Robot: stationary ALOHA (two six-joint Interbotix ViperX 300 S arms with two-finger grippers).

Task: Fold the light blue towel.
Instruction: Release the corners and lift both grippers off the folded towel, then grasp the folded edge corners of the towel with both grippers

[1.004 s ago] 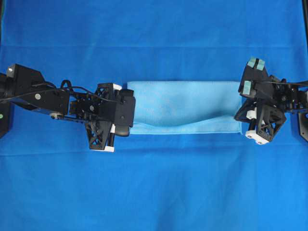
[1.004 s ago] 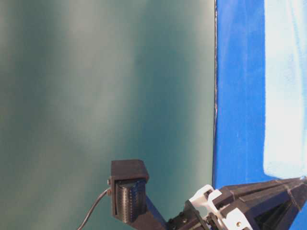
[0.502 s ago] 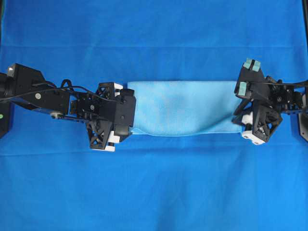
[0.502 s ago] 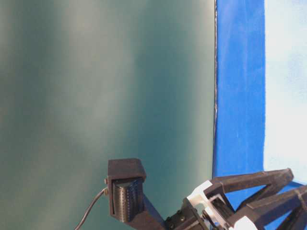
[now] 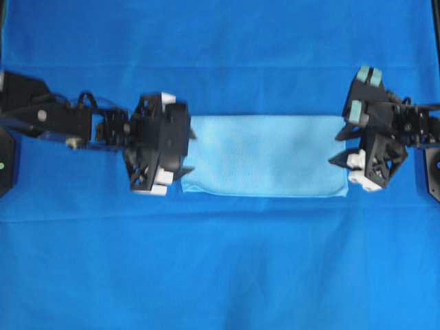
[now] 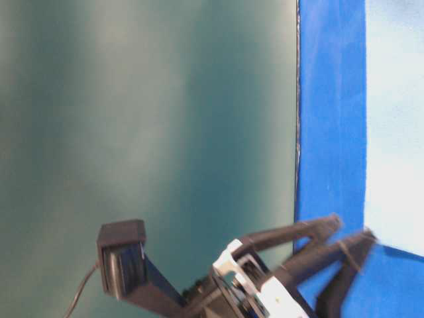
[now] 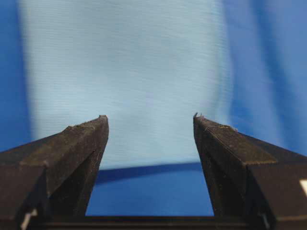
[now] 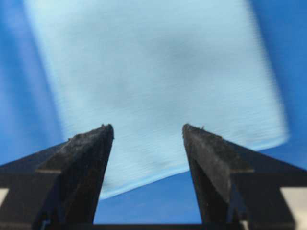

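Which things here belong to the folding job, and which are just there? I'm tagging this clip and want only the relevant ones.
Part of the job:
- light blue towel, lying flat as a folded strip
- left gripper, open at the towel's end
- right gripper, open at the other end

Just there:
- royal-blue table cloth under everything
- green backdrop in the table-level view
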